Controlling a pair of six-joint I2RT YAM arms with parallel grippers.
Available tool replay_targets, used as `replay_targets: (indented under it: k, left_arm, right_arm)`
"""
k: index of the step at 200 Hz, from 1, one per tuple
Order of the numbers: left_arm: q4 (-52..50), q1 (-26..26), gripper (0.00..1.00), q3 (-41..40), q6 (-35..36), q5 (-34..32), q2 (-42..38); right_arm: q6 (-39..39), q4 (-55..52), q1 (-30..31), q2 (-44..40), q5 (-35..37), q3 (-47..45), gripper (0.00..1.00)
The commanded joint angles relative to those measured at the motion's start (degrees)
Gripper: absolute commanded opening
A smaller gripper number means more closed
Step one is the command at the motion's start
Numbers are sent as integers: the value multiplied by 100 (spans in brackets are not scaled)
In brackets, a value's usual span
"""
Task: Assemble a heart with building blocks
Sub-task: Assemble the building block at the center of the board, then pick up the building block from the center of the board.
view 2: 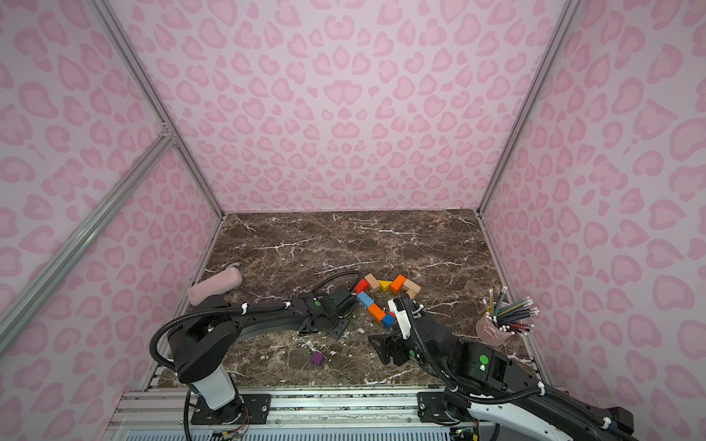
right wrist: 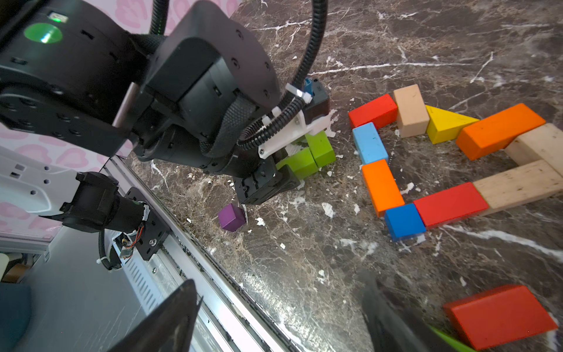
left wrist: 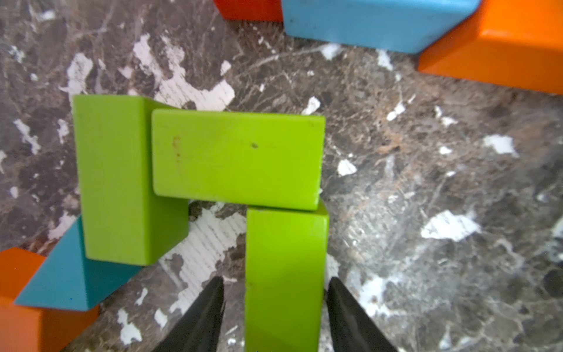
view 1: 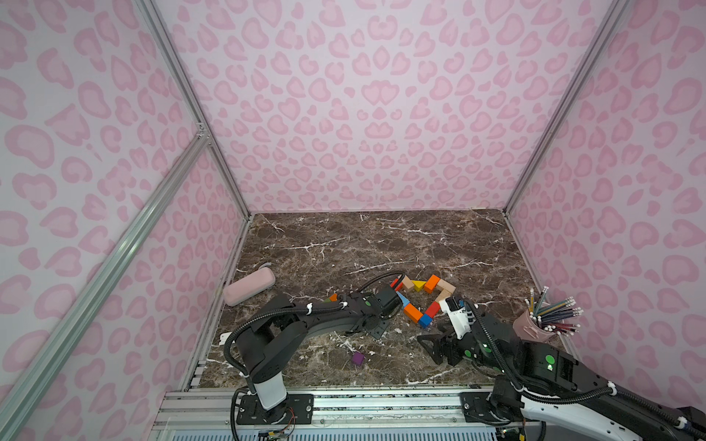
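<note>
- Now the green brick (left wrist: 285,274) is lying against two more green bricks (left wrist: 237,158), just beside the unfinished heart (right wrist: 382,186).
- The left gripper (left wrist: 275,285) is straddling it, jaws parted.
- The right gripper (right wrist: 278,283) is hanging spread, empty.
- Placing is probably ending; next, lifting clear without nudging.

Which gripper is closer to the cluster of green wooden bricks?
Left. The left gripper straddles one of the green wooden bricks, its jaws just clear of that brick's sides. The right gripper hangs open, well apart from them.
</note>
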Motion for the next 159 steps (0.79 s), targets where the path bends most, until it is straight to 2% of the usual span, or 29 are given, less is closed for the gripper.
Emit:
replay_targets:
  k: [1,38,62,101,141,159]
  left_arm:
    - [129,5,60,45,44,204,-208]
    - [35,5,68,188,35,449,-812]
    - [23,5,75,396,109,604,-1214]
    - [410,19,92,510,443,1035,-1870]
    - [834,148,100,346,761,1327,-2601]
    - [947,315,97,297,864,1470,-2870]
  right_arm:
    - [257,-155,-10,68,462,134,88]
    - [807,-532,-360,387,652,247,88]
    - [972,-528,-1044,574,142,284,88]
    - [979,-695,-2098,871,-205,286,88]
    - [836,-725,-3100,1053,-396,92,88]
    - [818,-620,-3443,1139,-460,-18,88]
